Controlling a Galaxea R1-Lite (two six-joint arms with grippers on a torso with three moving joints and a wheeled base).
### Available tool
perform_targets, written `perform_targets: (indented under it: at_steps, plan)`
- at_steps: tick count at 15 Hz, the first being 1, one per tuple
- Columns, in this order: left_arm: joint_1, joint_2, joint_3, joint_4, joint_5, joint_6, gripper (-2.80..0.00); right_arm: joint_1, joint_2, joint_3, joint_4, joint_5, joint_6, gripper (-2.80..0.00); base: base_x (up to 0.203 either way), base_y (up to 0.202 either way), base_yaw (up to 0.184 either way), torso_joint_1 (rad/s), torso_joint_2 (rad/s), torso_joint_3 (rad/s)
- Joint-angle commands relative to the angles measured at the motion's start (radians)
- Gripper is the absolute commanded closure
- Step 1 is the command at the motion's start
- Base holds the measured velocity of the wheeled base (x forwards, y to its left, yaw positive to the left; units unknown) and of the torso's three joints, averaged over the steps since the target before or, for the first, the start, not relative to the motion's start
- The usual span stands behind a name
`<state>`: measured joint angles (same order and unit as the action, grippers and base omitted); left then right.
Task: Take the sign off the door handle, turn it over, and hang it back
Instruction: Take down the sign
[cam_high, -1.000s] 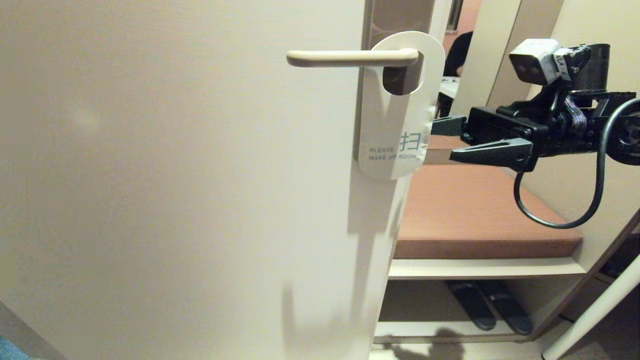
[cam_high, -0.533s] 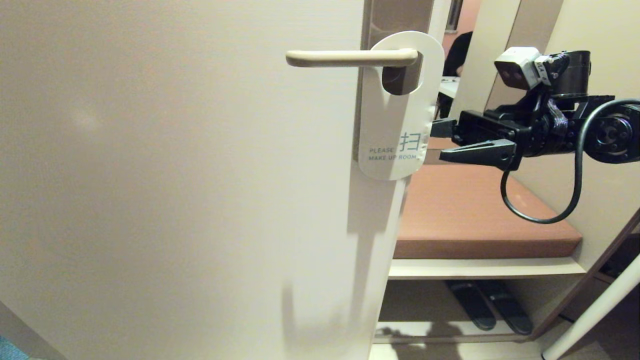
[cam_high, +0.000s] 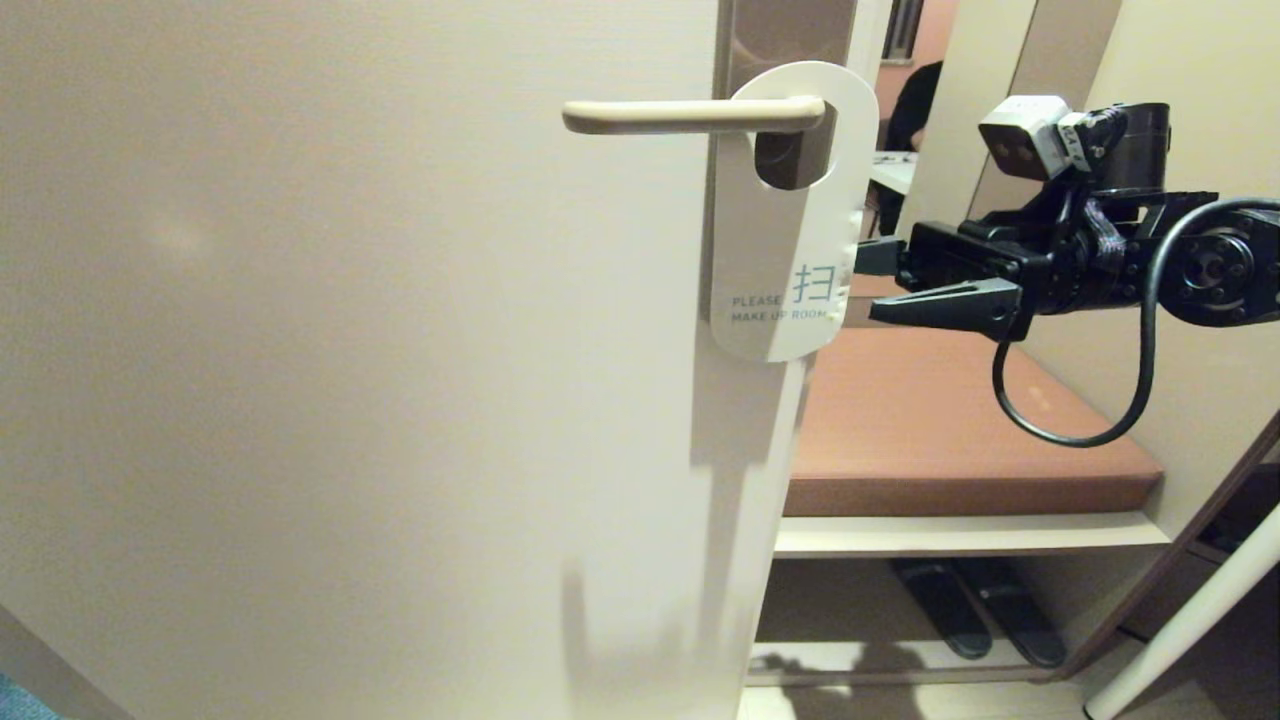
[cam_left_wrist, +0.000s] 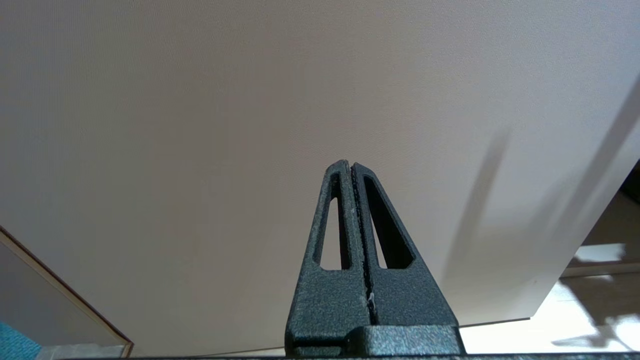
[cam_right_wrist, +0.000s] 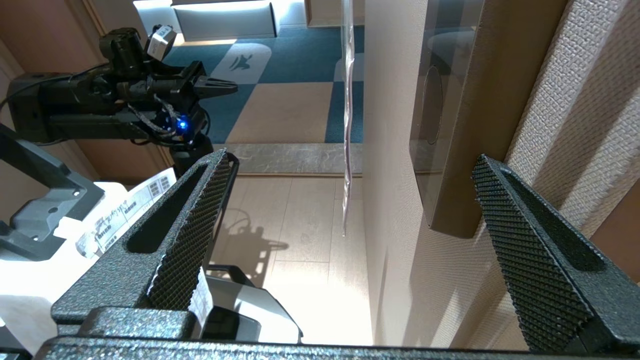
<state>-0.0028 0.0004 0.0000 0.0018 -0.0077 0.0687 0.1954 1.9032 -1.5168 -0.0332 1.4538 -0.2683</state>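
The sign (cam_high: 785, 230) hangs by its hole on the door handle (cam_high: 690, 116), a cream lever, with its white "PLEASE MAKE UP ROOM" side facing me. My right gripper (cam_high: 866, 285) is open and level at the sign's right edge, near its lower half. One finger reaches behind the card and the other sits just in front of it. In the right wrist view the sign (cam_right_wrist: 346, 125) shows edge-on, ahead of the wide-open right gripper (cam_right_wrist: 355, 160). My left gripper (cam_left_wrist: 348, 165) is shut, empty and parked low, facing the door's lower panel.
The cream door (cam_high: 350, 350) fills the left, its edge just behind the sign. A brown cushioned bench (cam_high: 950, 420) lies beyond, with dark slippers (cam_high: 975, 610) on the shelf beneath. A person in dark clothes (cam_high: 915, 95) stands in the background. The handle's brown plate (cam_high: 790, 30) rises above.
My right gripper has moved left, up to the sign's right edge, still open. The door with handle and sign has shifted slightly left. The left arm has not moved.
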Motion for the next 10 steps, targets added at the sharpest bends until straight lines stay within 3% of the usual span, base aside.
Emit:
perform_targets:
  at_steps: [1, 10]
  plan:
    - [0.000, 0.000, 0.000, 0.001, 0.000, 0.000, 0.00, 0.012, -0.008, 0.005, -0.001, 0.013, -0.002, -2.80, 0.000, 0.000, 0.000, 0.000, 0.00, 0.000]
    - [0.000, 0.000, 0.000, 0.001, 0.000, 0.000, 0.00, 0.012, -0.089, 0.079, 0.004, 0.014, -0.002, -2.80, 0.000, 0.000, 0.000, 0.000, 0.00, 0.000]
